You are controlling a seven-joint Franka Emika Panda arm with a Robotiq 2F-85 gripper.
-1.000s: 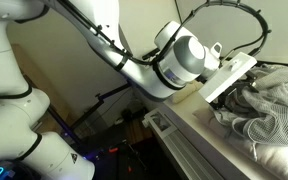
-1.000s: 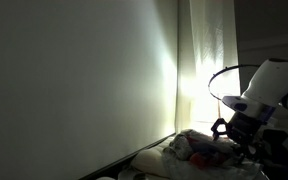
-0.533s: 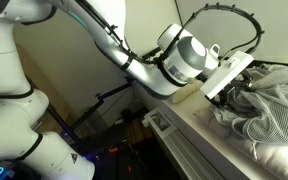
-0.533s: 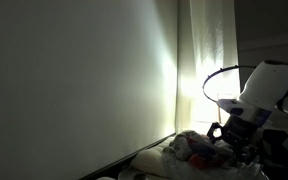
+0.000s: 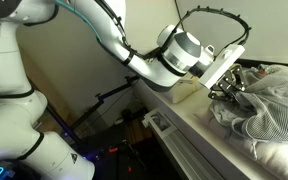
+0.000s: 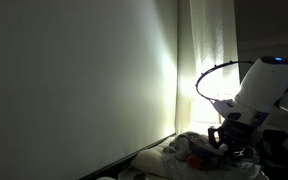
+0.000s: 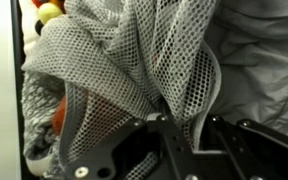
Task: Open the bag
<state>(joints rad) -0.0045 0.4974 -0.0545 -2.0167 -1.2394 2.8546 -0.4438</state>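
**Tool closing on the mesh bag at the padded surface's edge**

In an exterior view, the white arm (image 5: 134, 62) reached from far left of the mesh bag (image 5: 272, 98) toward it. A black cable (image 5: 206, 14) looped above its wrist. The tool (image 5: 227, 89) met the bag's left edge, tilted down into the netting. The bag lay crumpled on a pale padded surface, its grey folds spreading away from the tool.

In an exterior view from the opposite side, a dim wall (image 6: 74, 80) filled everything left of the bag (image 6: 189, 147). A bright curtain (image 6: 200, 55) hung behind the bag. The tool (image 6: 224, 141) sat just right of the bag and touched it, though too dark there to read its fingers.

In the wrist view, a yellow object (image 7: 49, 13) showed at the bag's upper left and something orange (image 7: 58, 116) lay inside the netting (image 7: 134, 60) lower down. The mesh gathered into a narrow bunch running down into the tool (image 7: 172, 128), whose dark fingers (image 7: 134, 152) were closing on that bunch. Pale grey cloth (image 7: 264, 60) lay right of the bag.
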